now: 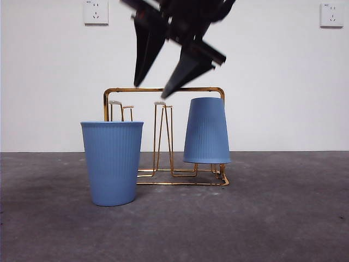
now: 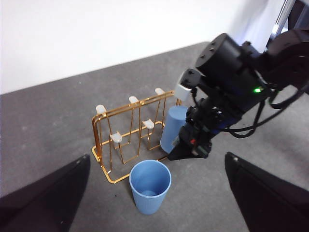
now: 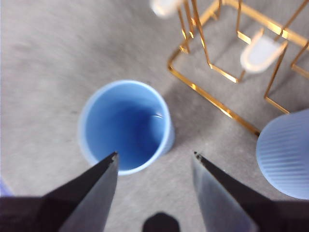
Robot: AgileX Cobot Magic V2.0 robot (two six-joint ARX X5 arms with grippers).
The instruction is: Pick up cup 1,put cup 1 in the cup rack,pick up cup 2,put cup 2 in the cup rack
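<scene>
One blue ribbed cup (image 1: 112, 164) stands upright on the table in front of the gold cup rack (image 1: 163, 89). A second blue cup (image 1: 206, 131) hangs upside down on a prong at the rack's right end. My right gripper (image 1: 150, 91) is open and empty, in the air above the rack's top bar. In the right wrist view its jaws (image 3: 155, 154) stand apart over the upright cup (image 3: 125, 125), with the rack (image 3: 212, 96) and the upturned cup (image 3: 287, 159) beside it. My left gripper (image 2: 157, 155) is open and empty, high above the scene.
The left wrist view shows the right arm (image 2: 227, 92) over the rack (image 2: 101, 110), the upright cup (image 2: 150, 186) and the upturned cup (image 2: 172, 128). Several rack prongs with white caps (image 1: 115, 102) are free. Dark grey table (image 1: 272, 218), white wall behind.
</scene>
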